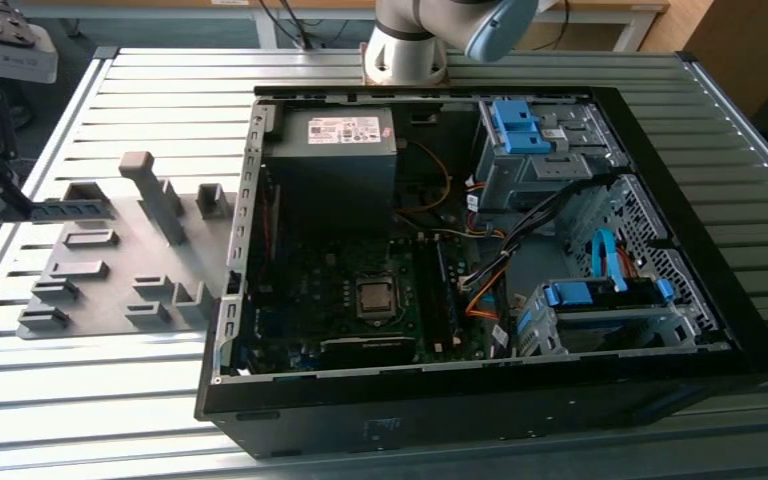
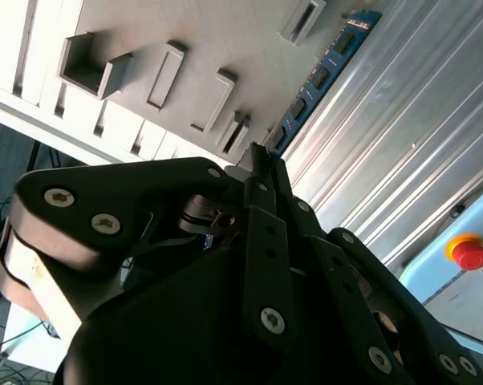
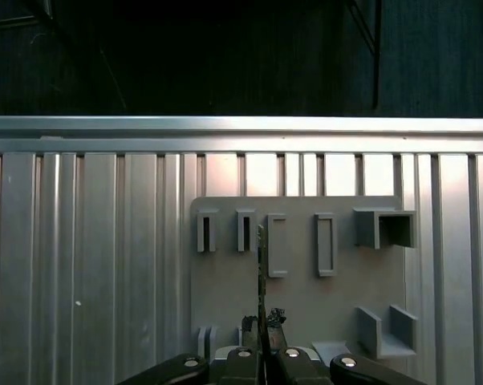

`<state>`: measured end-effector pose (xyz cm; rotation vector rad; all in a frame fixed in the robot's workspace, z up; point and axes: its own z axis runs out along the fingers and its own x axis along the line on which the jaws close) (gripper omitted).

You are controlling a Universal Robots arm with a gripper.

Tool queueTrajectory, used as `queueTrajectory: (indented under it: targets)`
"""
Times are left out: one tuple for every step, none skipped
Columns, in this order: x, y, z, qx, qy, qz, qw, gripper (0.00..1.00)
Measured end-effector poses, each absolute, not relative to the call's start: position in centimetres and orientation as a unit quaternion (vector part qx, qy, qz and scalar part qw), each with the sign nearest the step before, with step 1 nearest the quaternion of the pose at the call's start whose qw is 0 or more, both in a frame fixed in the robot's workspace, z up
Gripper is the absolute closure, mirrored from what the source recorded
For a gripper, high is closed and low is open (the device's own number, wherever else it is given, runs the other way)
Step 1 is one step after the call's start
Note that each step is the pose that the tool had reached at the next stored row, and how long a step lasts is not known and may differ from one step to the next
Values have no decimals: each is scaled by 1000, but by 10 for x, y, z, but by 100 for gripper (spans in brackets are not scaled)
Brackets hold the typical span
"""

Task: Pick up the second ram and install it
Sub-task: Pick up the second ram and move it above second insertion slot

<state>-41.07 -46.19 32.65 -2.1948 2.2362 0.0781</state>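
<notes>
- The gripper (image 1: 21, 209) is hanging at the far left edge of the exterior view, over the grey holder plate (image 1: 117, 275) in the left-middle of that frame.
- Its fingers are pinched together on one end of the second ram (image 1: 71, 209), clamping it.
- In the exterior view the stick's long axis is running nearly level across the picture. Its free end is pointing toward the exterior view's right, at the open computer case (image 1: 491, 420).
- In the second wrist view the second ram (image 2: 318, 76) is sticking straight out from the gripper (image 2: 261, 156), showing its blue face with a row of black chips.
- In the first wrist view the second ram (image 3: 261, 265) is showing edge-on as a thin dark line. It is reaching out from the gripper (image 3: 261, 346) over the holder plate (image 3: 306, 309), between the slotted blocks.
- I cannot tell whether the stick is touching the plate.
- The case is lying open on the slatted metal table (image 1: 91, 400), just beside the plate, with its motherboard (image 1: 344, 300) facing up.
</notes>
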Motion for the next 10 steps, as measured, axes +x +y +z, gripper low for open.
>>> queueTrajectory:
  targets:
    - [-411, -462, 328, -700, 713, 25, 4, 86]
    - [-411, -462, 329, -700, 713, 25, 4, 86]
    - [-411, -462, 330, -700, 713, 25, 4, 86]
    - [-411, -462, 331, -700, 713, 25, 4, 86]
    - [-411, -462, 332, -700, 713, 25, 4, 86]
    - [-411, -462, 334, -700, 713, 25, 4, 86]
    - [-411, -462, 335, -700, 713, 25, 4, 86]
    - [-411, -462, 336, -700, 713, 25, 4, 86]
    - [-411, -462, 338, -700, 713, 25, 4, 86]
    - [-411, -462, 339, -700, 713, 25, 4, 86]
